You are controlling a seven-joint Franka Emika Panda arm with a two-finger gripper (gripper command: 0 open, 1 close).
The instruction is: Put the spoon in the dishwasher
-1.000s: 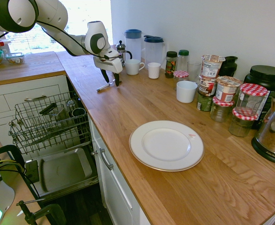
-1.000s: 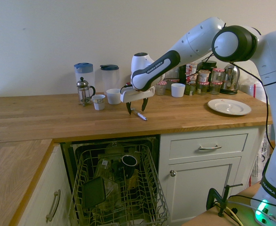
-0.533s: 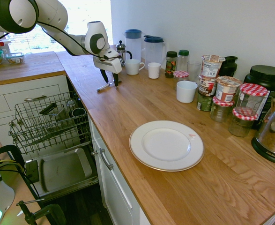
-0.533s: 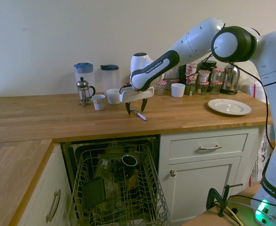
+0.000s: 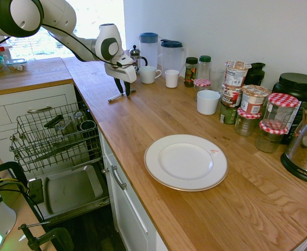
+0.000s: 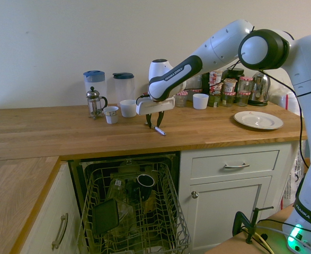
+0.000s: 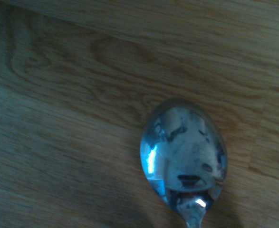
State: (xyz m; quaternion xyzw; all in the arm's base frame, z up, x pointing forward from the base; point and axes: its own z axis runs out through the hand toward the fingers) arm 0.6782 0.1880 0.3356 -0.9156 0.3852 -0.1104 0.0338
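Note:
The spoon (image 5: 116, 97) lies flat on the wooden counter near its front edge, above the dishwasher. Its shiny bowl (image 7: 184, 152) shows in the wrist view, and its handle end (image 6: 158, 130) points toward the counter edge. My gripper (image 6: 154, 123) points down over the spoon with a finger on each side of it. The jaws have narrowed but a gap still shows between them. From the other side the gripper (image 5: 123, 89) looks like one dark shape over the spoon. The dishwasher (image 5: 54, 137) stands open below, with its wire rack (image 6: 134, 211) pulled out and its steel door panel (image 5: 69, 191) folded down.
A French press (image 5: 135, 56), two jugs (image 5: 149, 44) and white cups (image 5: 149, 75) stand just behind the gripper. A white plate (image 5: 185, 162) lies further along the counter, and jars and tubs (image 5: 247, 104) line the wall. A dark cup (image 6: 145, 181) sits in the rack.
The fingers have drawn closer together around the spoon. The arm has barely moved, and the spoon still lies in the same spot on the counter.

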